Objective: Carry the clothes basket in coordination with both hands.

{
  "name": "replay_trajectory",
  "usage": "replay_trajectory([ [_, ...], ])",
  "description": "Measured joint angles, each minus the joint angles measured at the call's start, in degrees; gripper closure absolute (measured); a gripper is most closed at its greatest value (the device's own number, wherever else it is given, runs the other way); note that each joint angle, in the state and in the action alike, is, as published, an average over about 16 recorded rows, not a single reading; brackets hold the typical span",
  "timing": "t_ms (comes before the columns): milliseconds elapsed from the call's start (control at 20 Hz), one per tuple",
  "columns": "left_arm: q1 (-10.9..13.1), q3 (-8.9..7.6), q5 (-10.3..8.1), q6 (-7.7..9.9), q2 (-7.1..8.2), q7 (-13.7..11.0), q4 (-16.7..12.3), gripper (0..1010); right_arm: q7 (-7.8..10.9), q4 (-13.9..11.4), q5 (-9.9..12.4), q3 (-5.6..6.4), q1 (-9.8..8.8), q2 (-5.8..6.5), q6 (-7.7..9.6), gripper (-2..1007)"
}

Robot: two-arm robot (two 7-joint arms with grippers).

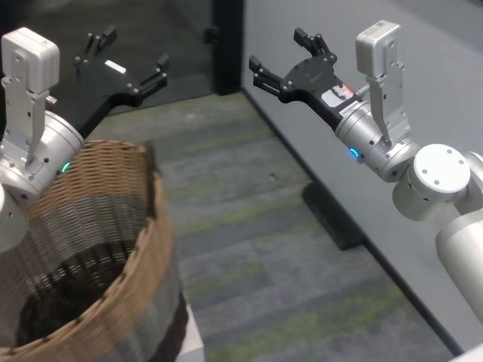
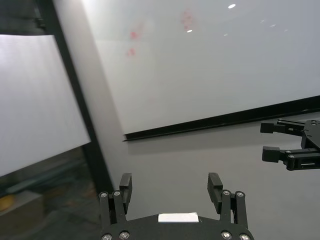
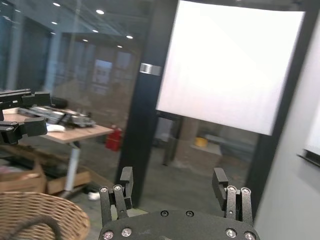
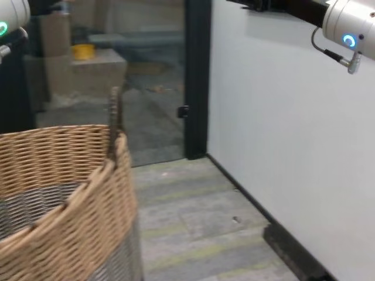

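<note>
Nearest me, at lower left, I see the clothes basket [image 1: 98, 264] standing on a white table. Beyond its rim, my left gripper [image 1: 124, 64] and right gripper [image 1: 283, 56] hang raised, both spread wide and holding nothing.

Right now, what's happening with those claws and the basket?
Left gripper and right gripper open, raised, empty. Clothes basket below the left arm, untouched. Nothing in the way.
</note>
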Motion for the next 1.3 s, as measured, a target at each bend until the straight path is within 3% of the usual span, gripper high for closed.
replay_trajectory([
  [1300, 0.0, -0.01, 0.0, 0.0, -0.01, 0.0, 0.0, 8, 0.0, -0.01, 0.0, 0.0, 0.0, 0.01, 0.0, 0],
])
